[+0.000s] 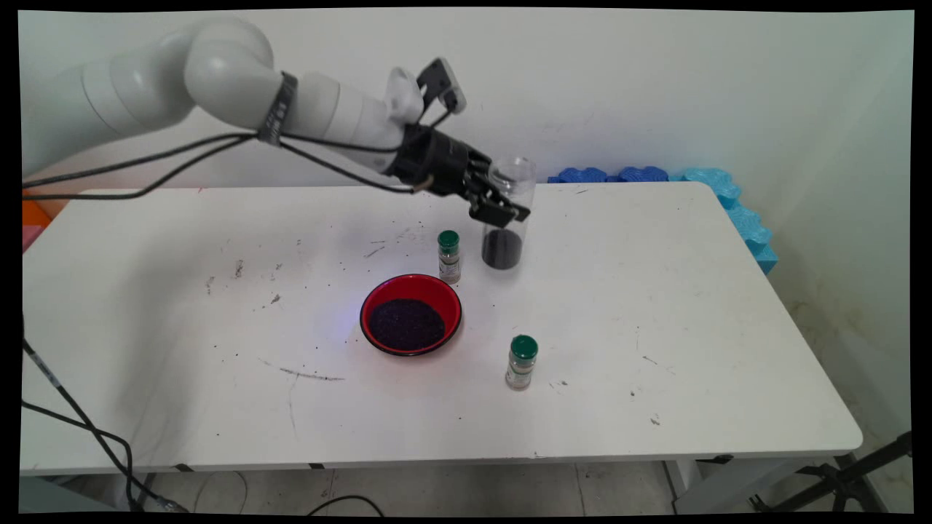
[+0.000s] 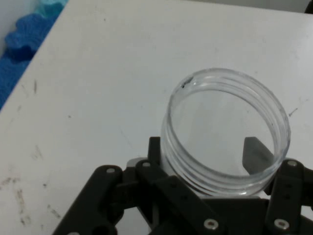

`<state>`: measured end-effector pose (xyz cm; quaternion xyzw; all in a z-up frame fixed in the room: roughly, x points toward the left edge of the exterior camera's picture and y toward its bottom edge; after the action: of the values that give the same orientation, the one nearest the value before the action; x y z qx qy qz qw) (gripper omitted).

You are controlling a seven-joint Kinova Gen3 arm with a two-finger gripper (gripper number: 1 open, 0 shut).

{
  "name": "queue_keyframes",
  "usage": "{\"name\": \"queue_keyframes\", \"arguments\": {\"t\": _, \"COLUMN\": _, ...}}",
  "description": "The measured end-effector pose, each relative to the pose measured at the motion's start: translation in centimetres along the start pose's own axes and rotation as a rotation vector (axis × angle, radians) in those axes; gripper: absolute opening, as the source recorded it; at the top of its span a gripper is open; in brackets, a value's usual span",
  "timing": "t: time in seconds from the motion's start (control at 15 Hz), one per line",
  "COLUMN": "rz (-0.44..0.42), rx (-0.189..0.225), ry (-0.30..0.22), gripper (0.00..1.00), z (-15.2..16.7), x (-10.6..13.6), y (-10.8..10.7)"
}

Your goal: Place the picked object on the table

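— What does the end effector (image 1: 502, 207) hold?
— It pinches a clear jar (image 1: 506, 218) with dark grains at its bottom, upright just above the desk (image 1: 655, 291), toward the far edge.
— And near it?
— A green-capped bottle (image 1: 449, 256) just beside it, a red bowl (image 1: 411, 314) of dark grains nearer the middle, another green-capped bottle (image 1: 521, 362) toward the near edge.

The white arm (image 1: 218, 80) reaches in from the upper left and slopes down to the right, black cables (image 1: 182, 156) hanging below it. Its black claw (image 1: 502, 207) is clamped on a clear jar (image 1: 506, 218), one finger on each side of the glass
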<state>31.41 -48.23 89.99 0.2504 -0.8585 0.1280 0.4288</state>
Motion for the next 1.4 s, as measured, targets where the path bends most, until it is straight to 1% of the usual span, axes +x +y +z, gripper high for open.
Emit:
{"name": "queue_keyframes", "arguments": {"t": 0.73, "rz": -0.089, "rx": -0.009, "ry": -0.017, "gripper": 0.0, "z": 4.6, "x": -3.6, "y": 0.4}}
{"name": "queue_keyframes", "arguments": {"t": 1.33, "rz": -0.123, "rx": -0.006, "ry": -0.025, "gripper": 0.0, "z": 6.6, "x": -5.1, "y": 0.3}}
{"name": "queue_keyframes", "arguments": {"t": 1.4, "rz": -0.121, "rx": -0.004, "ry": -0.024, "gripper": 1.0, "z": 6.8, "x": -5.2, "y": 0.2}}
